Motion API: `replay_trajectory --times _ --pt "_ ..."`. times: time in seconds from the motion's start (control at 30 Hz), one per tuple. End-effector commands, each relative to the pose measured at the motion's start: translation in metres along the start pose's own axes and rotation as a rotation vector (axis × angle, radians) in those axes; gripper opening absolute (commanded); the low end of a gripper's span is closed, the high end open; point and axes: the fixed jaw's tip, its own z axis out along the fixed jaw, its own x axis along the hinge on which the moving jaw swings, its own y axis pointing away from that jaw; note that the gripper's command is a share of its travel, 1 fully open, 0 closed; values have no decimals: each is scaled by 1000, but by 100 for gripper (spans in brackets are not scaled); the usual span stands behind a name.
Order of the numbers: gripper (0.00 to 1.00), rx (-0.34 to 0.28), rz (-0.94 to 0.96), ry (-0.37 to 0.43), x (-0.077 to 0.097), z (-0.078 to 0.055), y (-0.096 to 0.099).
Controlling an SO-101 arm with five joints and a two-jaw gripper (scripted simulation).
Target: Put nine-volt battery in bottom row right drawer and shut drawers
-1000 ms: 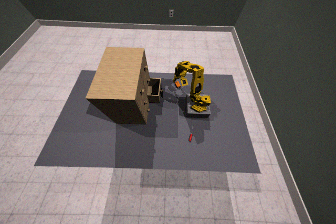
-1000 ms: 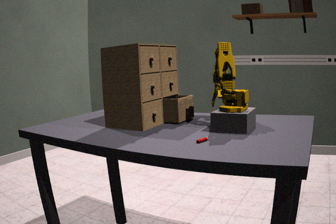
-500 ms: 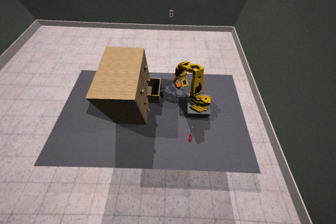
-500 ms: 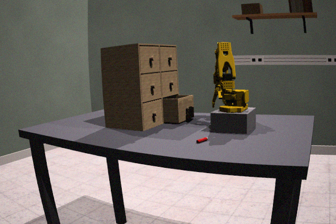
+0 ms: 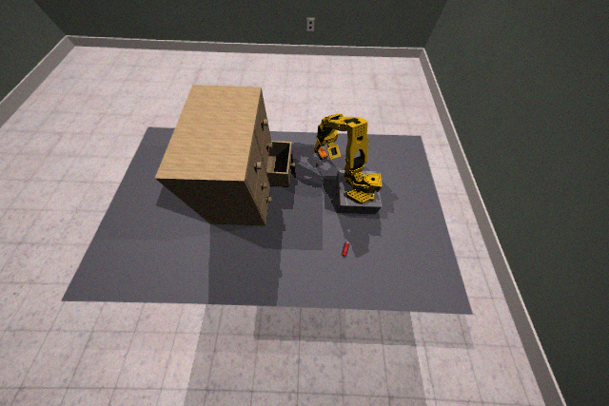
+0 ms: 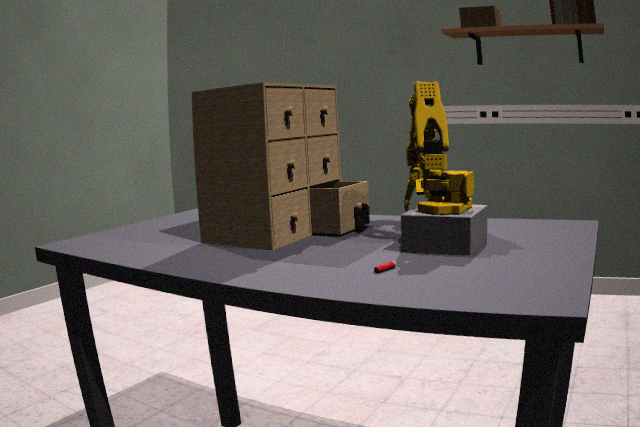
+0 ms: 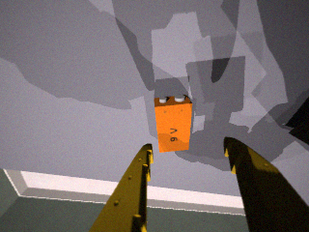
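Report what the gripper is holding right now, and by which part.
Nothing is held. The gripper hangs open above the orange nine-volt battery, which lies on the table beyond the fingertips, not between them.

High top, side exterior, close wrist views.
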Motion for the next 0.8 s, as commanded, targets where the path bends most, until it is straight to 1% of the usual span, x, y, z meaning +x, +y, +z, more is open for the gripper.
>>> replay_trajectory --times 0.0,0.27,0.43,0.77 --pt "30 1 -1 -6 -1 3 1" --pt "30 1 -1 -6 -1 3 1" --pt "30 1 -1 -6 1 19 0" --pt "30 1 -1 -6 1 19 0"
